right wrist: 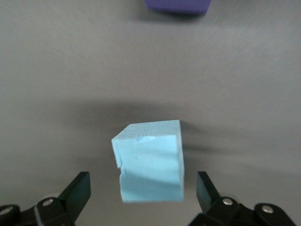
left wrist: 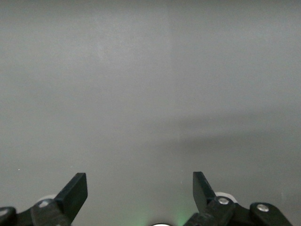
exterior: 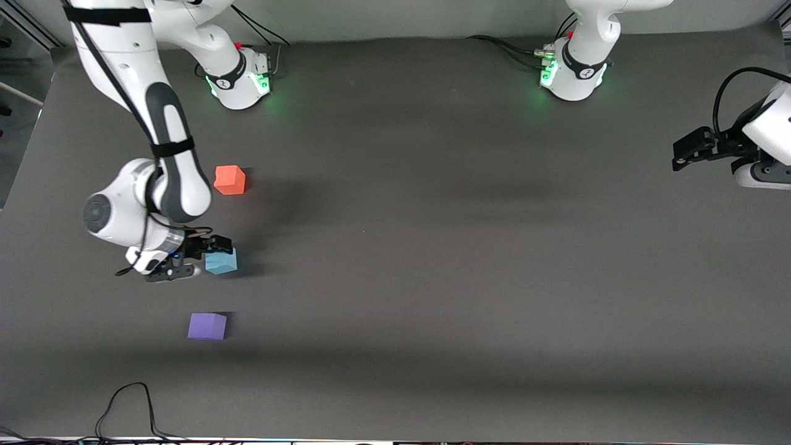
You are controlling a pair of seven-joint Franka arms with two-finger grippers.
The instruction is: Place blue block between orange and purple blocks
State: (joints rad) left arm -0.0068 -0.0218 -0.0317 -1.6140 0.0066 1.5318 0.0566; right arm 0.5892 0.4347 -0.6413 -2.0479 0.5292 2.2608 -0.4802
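The light blue block (exterior: 221, 261) sits on the grey table between the orange block (exterior: 230, 180), which is farther from the front camera, and the purple block (exterior: 207, 326), which is nearer. My right gripper (exterior: 201, 258) is above the blue block, open, with its fingers higher than the block. In the right wrist view the blue block (right wrist: 150, 162) stands beyond the open fingers of the gripper (right wrist: 142, 182), with the purple block (right wrist: 176, 5) at the frame's edge. My left gripper (exterior: 683, 153) waits open at the left arm's end of the table and is empty (left wrist: 139, 182).
The right arm's base (exterior: 241, 77) and the left arm's base (exterior: 571, 74) stand along the table's edge farthest from the front camera. A black cable (exterior: 130, 402) loops on the table at the nearest edge, nearer than the purple block.
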